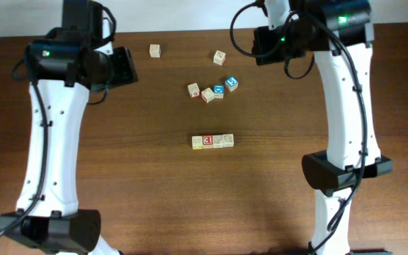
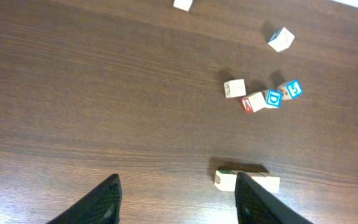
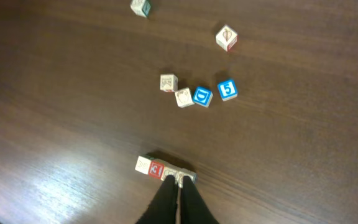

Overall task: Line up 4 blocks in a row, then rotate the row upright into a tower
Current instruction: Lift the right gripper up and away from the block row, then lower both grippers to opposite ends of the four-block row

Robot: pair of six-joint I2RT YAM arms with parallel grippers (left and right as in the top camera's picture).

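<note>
Blocks [image 1: 212,141] touch in one row, likely for turning. Left hand [image 2: 178,186] is apart, empty; right hand [image 3: 179,185] together, perhaps for pushing.

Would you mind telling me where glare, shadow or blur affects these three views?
Overhead: even light, with soft arm shadows on the table; the row of four blocks reads clearly. Left wrist: the open left hand looks soft-edged, one finger covering part of that row. Right wrist: a pale sheen washes the table at lower left; the shut right hand is a dark silhouette.
</note>
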